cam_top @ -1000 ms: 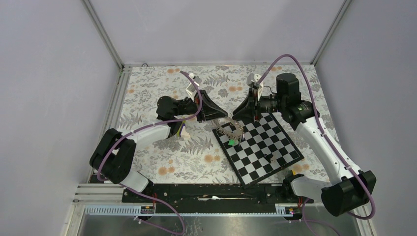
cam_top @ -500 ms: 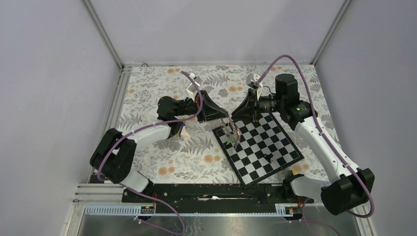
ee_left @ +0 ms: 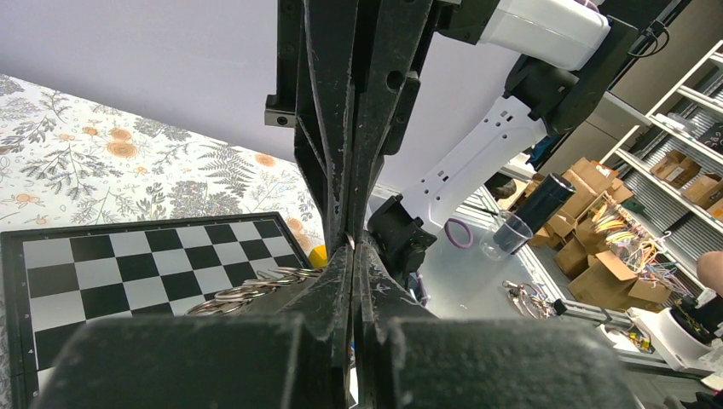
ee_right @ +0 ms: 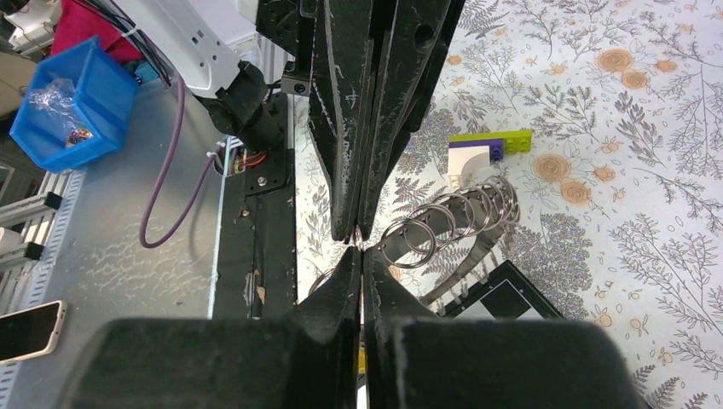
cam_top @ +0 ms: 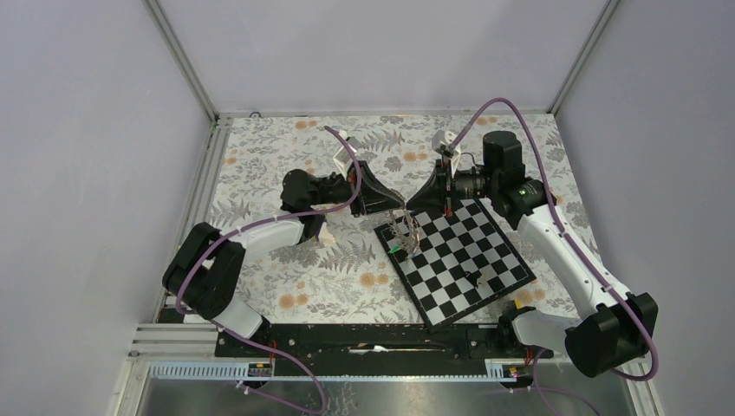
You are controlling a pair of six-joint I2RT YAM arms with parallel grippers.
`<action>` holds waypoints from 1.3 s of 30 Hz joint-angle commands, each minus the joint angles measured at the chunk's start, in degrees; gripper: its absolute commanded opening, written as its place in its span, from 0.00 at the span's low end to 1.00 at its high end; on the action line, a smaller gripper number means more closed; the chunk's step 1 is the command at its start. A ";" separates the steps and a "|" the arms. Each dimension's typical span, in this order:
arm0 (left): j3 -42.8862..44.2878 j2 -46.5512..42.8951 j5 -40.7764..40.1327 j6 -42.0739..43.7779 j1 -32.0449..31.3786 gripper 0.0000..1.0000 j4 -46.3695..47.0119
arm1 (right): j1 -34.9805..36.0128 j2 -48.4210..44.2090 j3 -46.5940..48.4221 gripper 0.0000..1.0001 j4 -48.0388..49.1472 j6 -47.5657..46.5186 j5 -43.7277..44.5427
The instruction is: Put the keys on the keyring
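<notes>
**Both jaws shut at the ring over the board's far-left corner**

Nearest us, the black-headed small key (cam_top: 472, 277) lies alone on the black-and-white chessboard (cam_top: 494, 256), well apart from the action. Further in, the green-headed small key (cam_top: 394, 249) shows at the board's left edge, right under the large grey metal keyring with its coiled rim (cam_top: 406, 229). Hanging or lying, can't tell. The keyring stands on edge, lifted over the board's far-left corner. Out left on the floral cloth (cam_top: 286, 173) sits the lime-and-white wedge (ee_right: 477, 152). Left gripper (ee_left: 349, 245): jaws fully closed, pinching the rim. Right gripper (ee_right: 360, 244): jaws pressed tight, tip against the coils. Whether it has metal in its bite, can't tell.
</notes>
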 commanded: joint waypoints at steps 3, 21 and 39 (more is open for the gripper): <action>0.61 -1.36 -1.11 4.68 0.24 0.00 1.02 | 1.53 -0.15 5.47 0.00 -9.22 -9.90 4.26; 15.12 -1.50 3.45 45.88 0.94 0.33 -46.99 | 17.14 7.94 23.57 0.00 -34.68 -28.36 40.52; 12.93 -1.04 9.99 46.81 0.49 0.11 -44.95 | 15.81 7.78 22.09 0.00 -30.54 -23.32 35.29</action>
